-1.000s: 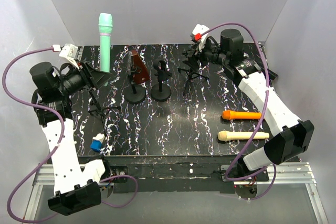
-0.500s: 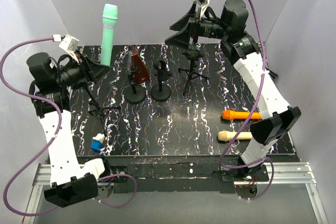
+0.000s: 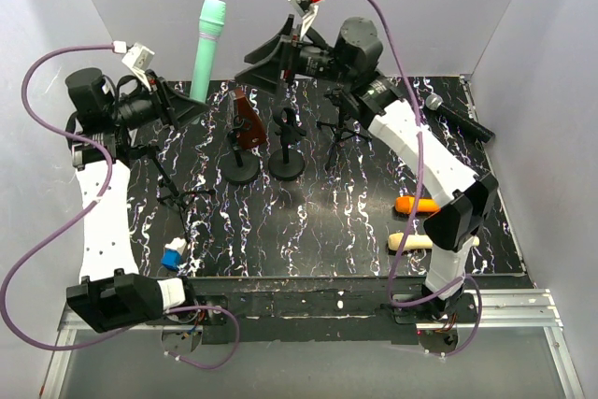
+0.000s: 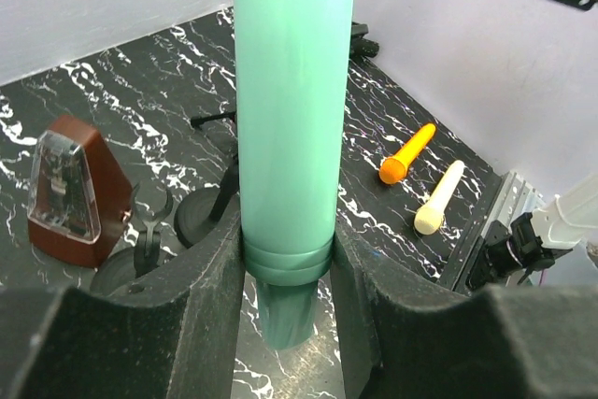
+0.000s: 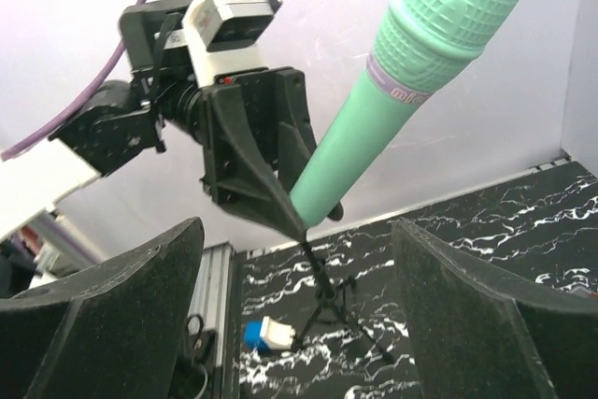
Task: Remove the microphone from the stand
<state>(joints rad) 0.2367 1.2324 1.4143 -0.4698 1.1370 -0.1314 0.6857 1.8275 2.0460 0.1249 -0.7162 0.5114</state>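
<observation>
The green microphone (image 3: 207, 49) is up in the air over the far left corner of the table (image 3: 308, 231), nearly upright with its mesh head on top. The left gripper (image 3: 182, 105) is clamped on it low down, both pads pressed against the handle just above the ring near the tail, which leaves the head and most of the body free. Its tail looks clear of the thin tripod stand (image 3: 177, 192) standing below on the left. I'd judge the removal itself nearly done, with only a handover to the right gripper and setting it down left to do.

The right gripper (image 3: 266, 58) hangs high and faces the microphone with its fingers spread wide and nothing between them, likely placed to take it.

An orange microphone (image 3: 416, 204) and a cream microphone (image 3: 411, 242) lie flat near the right edge, well apart from the stand; that side probably serves as the drop spot
</observation>
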